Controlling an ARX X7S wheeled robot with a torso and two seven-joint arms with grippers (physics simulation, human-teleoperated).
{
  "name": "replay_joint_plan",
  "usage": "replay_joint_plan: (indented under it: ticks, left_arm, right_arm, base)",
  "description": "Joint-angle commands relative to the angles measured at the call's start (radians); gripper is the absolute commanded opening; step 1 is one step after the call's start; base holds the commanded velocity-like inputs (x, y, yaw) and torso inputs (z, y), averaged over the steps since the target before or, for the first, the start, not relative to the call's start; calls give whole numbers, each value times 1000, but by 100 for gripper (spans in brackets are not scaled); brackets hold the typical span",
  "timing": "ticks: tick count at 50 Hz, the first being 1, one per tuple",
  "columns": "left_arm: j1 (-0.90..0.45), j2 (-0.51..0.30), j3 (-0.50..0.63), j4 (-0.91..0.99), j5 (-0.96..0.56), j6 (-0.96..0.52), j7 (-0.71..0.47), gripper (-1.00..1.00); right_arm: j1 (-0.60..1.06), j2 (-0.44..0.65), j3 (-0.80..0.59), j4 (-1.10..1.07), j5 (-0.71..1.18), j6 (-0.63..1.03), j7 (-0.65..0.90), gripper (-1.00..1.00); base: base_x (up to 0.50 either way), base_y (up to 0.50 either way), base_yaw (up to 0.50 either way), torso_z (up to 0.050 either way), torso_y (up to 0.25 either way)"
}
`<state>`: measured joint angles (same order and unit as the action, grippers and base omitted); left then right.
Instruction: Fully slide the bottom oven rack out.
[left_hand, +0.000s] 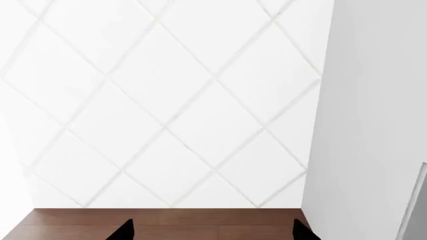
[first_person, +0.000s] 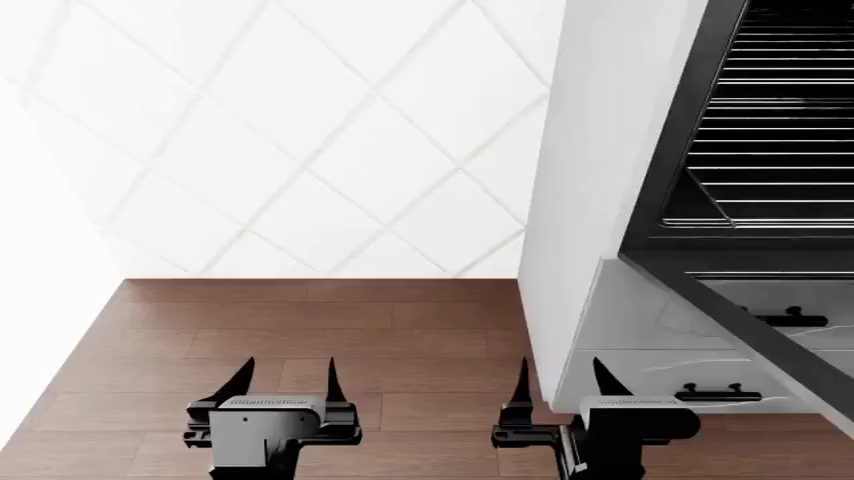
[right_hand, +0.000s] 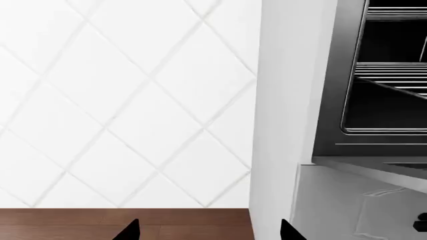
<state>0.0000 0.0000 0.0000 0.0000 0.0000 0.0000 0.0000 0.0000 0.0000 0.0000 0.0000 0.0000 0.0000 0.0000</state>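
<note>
The oven (first_person: 667, 130) is at the upper right of the head view, set in white cabinetry, its black cavity showing. Its black-framed glass door (first_person: 747, 315) hangs open. Silver wire racks lie inside the cavity. The bottom oven rack (right_hand: 393, 75) sits pushed in, below the second rack (right_hand: 397, 14); its front rail also shows in the head view (first_person: 787, 212). My left gripper (first_person: 288, 375) and right gripper (first_person: 562, 375) are both open and empty, low over the wooden floor, left of and below the oven. Only dark fingertips (left_hand: 125, 231) (right_hand: 130, 231) show in the wrist views.
A white diamond-tiled wall (first_person: 307, 140) stands ahead. The white cabinet side panel (first_person: 587, 180) rises just beside my right gripper. White drawers with black handles (first_person: 721, 393) sit under the oven door. A brown wood floor (first_person: 294, 320) lies below.
</note>
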Motion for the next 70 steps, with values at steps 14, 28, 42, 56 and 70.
replay_joint_plan:
  ticks: [14, 28, 42, 56, 70]
  left_arm:
    - [36, -48, 51, 128, -38, -62, -98, 100]
    - [-357, -153, -120, 929, -328, -1310, -82, 100]
    - [-859, -528, -200, 738, -1847, -1448, -1163, 100]
    - [-1030, -688, -66, 700, -2068, -1312, -1327, 100]
    - [-1078, -809, -10, 684, -2306, -1109, -1435, 100]
  right_arm:
    - [-66, 63, -59, -203, 0, 75, 83, 100]
    - [141, 267, 29, -1047, 164, 1016, 73, 100]
    - [832, 1215, -320, -1047, 1574, 712, 1122, 100]
    - [995, 1178, -105, -1029, 1942, 929, 1255, 100]
    - [1016, 1203, -86, -940, 1960, 948, 1189, 100]
  base:
    - [0, 0, 0, 20, 7]
    - [0, 0, 0, 0, 0]
    - [0, 0, 0, 0, 0]
    - [0, 0, 0, 0, 0]
    - [0, -275, 0, 0, 0]
